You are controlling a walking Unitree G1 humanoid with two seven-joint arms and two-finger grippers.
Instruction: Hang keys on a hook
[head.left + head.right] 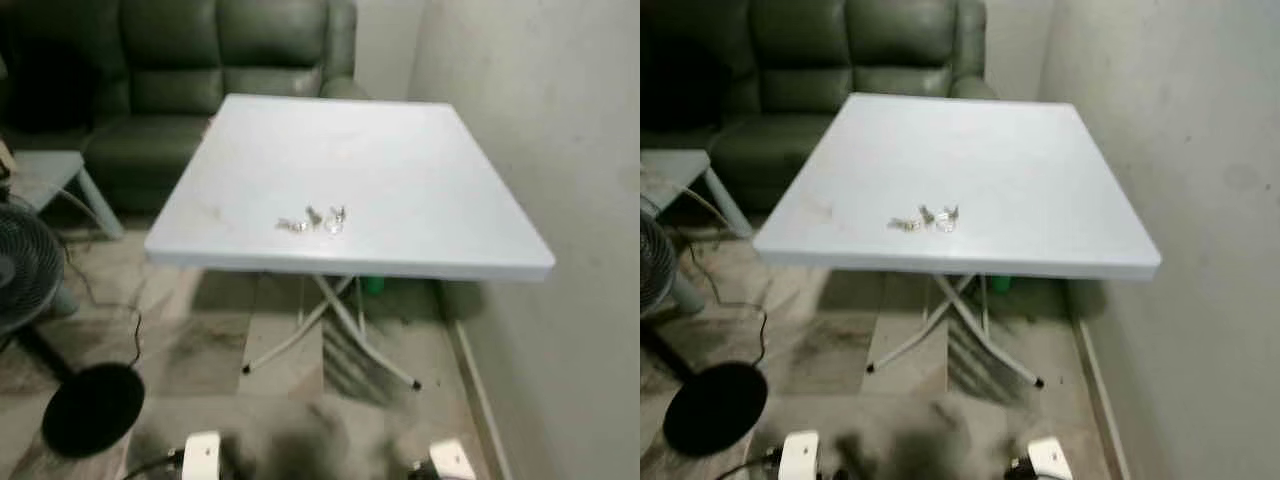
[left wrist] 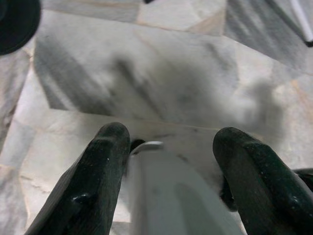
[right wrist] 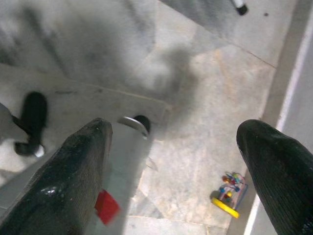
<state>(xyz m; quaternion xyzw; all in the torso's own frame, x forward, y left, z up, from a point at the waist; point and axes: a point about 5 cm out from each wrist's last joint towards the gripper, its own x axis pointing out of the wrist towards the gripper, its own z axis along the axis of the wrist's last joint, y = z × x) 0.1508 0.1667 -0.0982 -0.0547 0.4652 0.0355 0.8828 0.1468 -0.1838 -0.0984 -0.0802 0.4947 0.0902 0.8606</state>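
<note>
Silvery keys (image 1: 314, 220) on a white table (image 1: 400, 170), dark green sofa (image 1: 200, 70), grey-veined marble floor (image 2: 161, 63).

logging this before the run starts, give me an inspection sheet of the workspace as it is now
surface: white square folding table, crossed legs, faint smudges
job's things: small bunch of silver metal keys lying flat near the table's front edge; no hook seen
clutter: small yellow and multicoloured toy on the floor
grippers: left end effector and right end effector both open, hanging low over the marble floor
cables: black cable across the floor by the black round fan base
surroundings: dark green leather sofa, plain wall on the right
</note>
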